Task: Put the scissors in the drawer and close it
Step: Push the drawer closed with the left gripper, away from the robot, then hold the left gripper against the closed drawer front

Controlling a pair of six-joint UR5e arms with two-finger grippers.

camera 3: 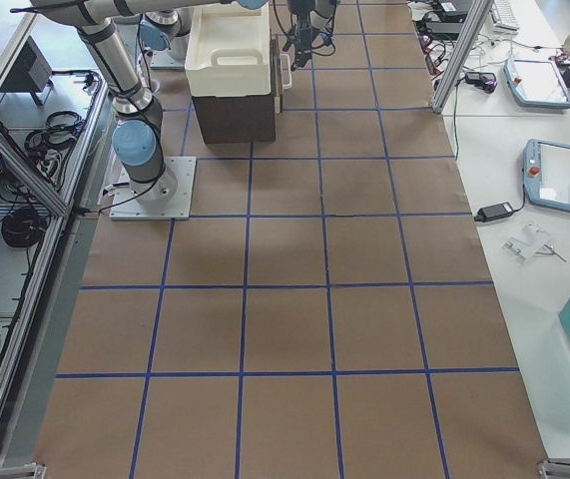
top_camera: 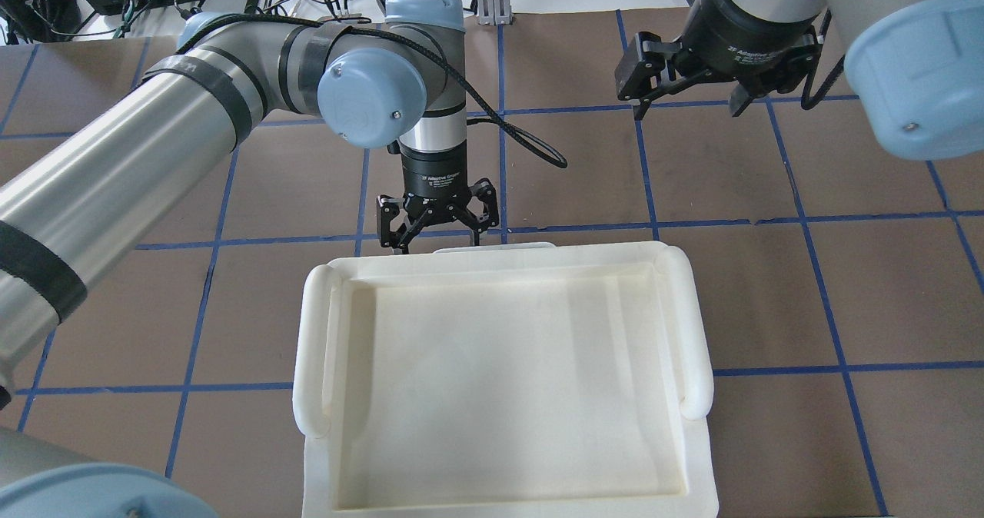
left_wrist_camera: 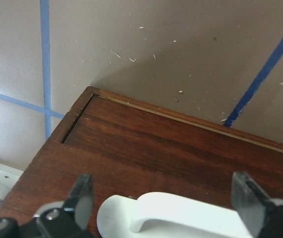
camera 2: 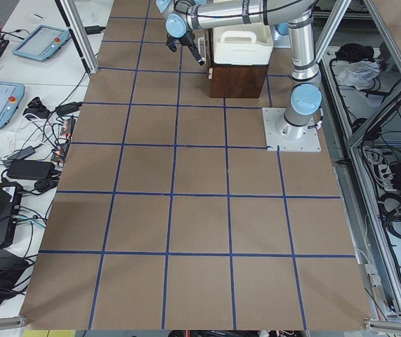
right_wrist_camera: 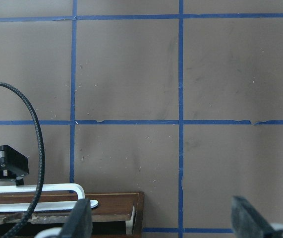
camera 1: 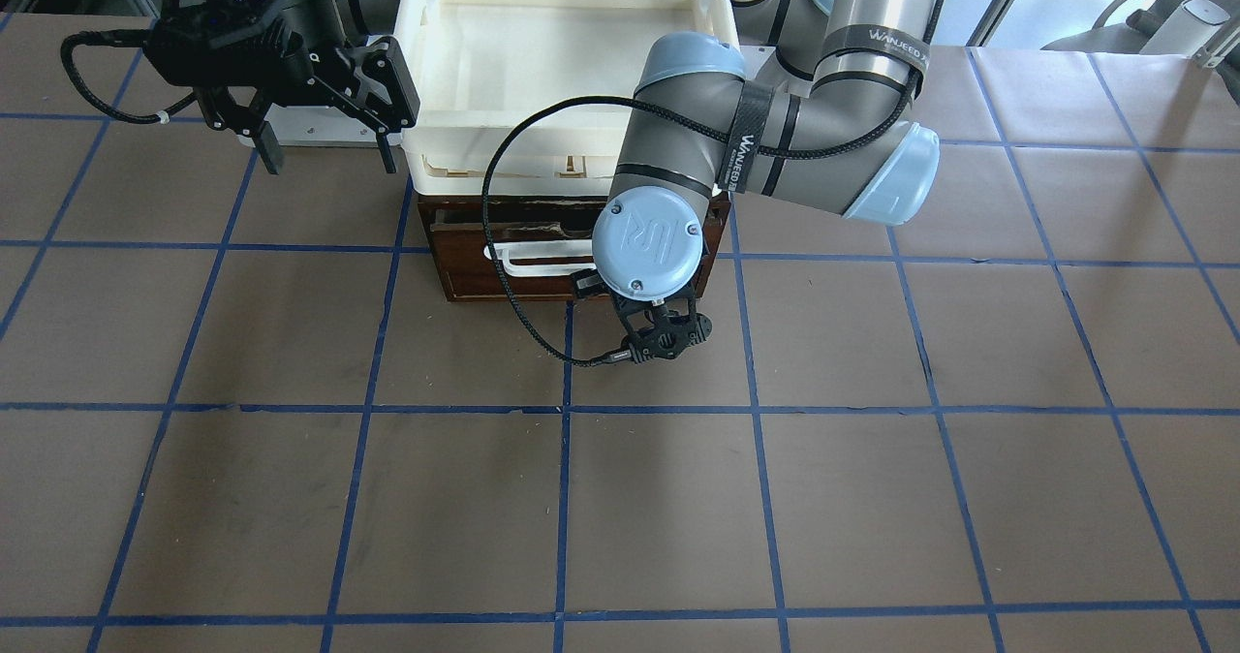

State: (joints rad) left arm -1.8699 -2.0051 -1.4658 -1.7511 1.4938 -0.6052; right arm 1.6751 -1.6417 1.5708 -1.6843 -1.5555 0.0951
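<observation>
You had the left gripper (top_camera: 438, 237) right at the front of the drawer (left_wrist_camera: 171, 148), its fingers spread wide along the white bar handle (left_wrist_camera: 181, 213) and closed on nothing. Whether the fingers touched the wood could not be told. The right gripper (top_camera: 688, 103) hung well off to the side above the table (camera 1: 872, 498), also wide open and empty. The scissors showed in none of the views: not on the table, not in either gripper, and not in the cream tray (top_camera: 307, 364) on top of the cabinet (camera 3: 235, 115). By that, they were most likely already inside the drawer, though you could not confirm it from these views. The drawer still stood partly open, with a dark gap behind its front in the right wrist view. So the placing looked done and the closing was still to be done. What seemed left for you was to push the drawer fully home and back the left arm away.
</observation>
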